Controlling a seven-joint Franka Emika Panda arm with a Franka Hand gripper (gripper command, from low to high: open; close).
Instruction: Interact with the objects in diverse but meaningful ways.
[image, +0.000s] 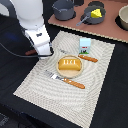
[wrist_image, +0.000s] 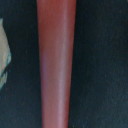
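Reddish-brown sausage (wrist_image: 55, 65) fills wrist view, lying on dark worktop (image: 12, 60). Hand (image: 42, 50) low over it; finger spacing not visible. Centre fingers across sausage before closing.

Mat centre: we find loaf (image: 69, 64), flanked by knife (image: 67, 80) and fork (image: 80, 56).
Far edge: carton (image: 85, 44), pots (image: 64, 8).

bread loaf (image: 69, 65) on plate, cheese wedge (image: 95, 12) in saucepan (image: 90, 18)

A reddish-brown sausage (wrist_image: 56, 65) fills the frame; dark surface (wrist_image: 102, 65) behind.
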